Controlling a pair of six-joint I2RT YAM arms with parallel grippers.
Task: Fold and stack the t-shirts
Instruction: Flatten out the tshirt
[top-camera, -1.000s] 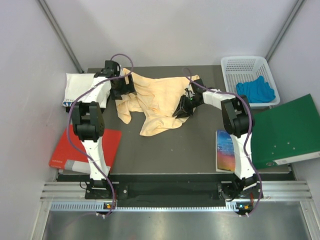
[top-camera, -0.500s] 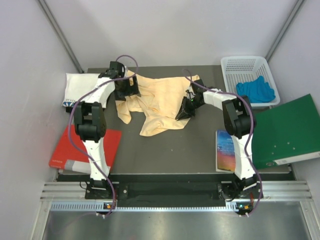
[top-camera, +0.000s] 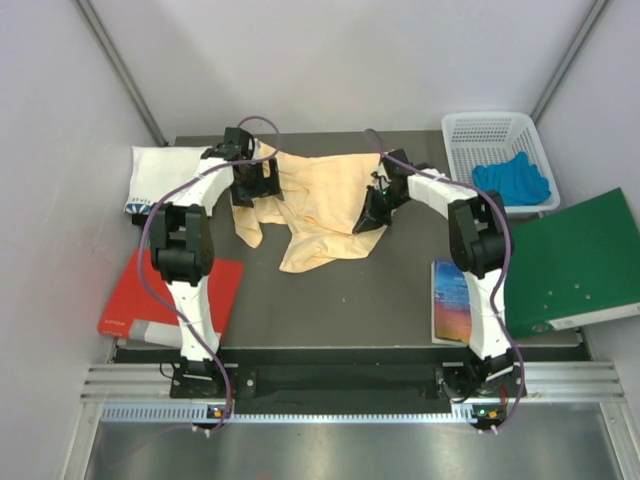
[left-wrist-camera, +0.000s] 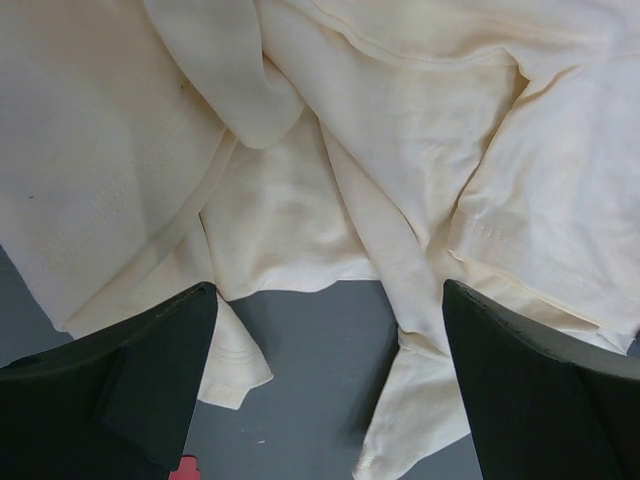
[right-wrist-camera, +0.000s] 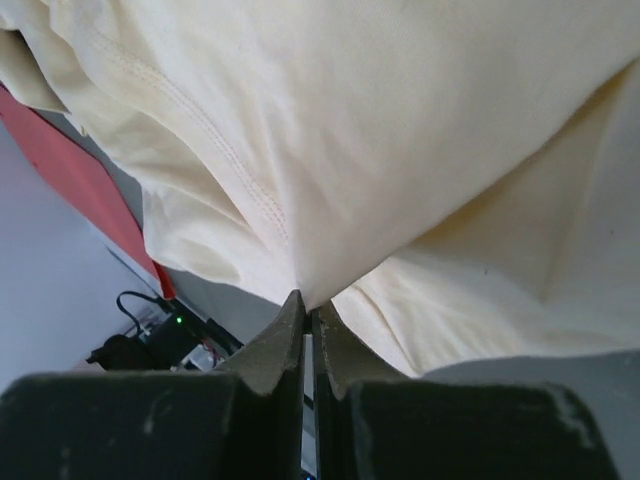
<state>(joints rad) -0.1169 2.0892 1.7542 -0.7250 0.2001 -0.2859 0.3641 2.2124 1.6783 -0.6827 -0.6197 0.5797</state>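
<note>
While beneath peach t-shirt (top-camera: 320, 195), dark table (top-camera: 340, 300), pale walls (top-camera: 350, 60)

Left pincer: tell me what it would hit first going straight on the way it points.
The left pincer, jaws wide open, points at the crumpled pale peach-yellow t-shirt; it would probably meet its loose folds first, though depth to the grey table is unclear.

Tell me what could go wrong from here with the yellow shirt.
The right gripper is shut on just a thin fold of the yellow shirt; a pull could slip it free. The left gripper hangs open over overlapping layers, so it might close on several at once. If only the right side lifts, the shirt would likely bunch rather than spread.
</note>
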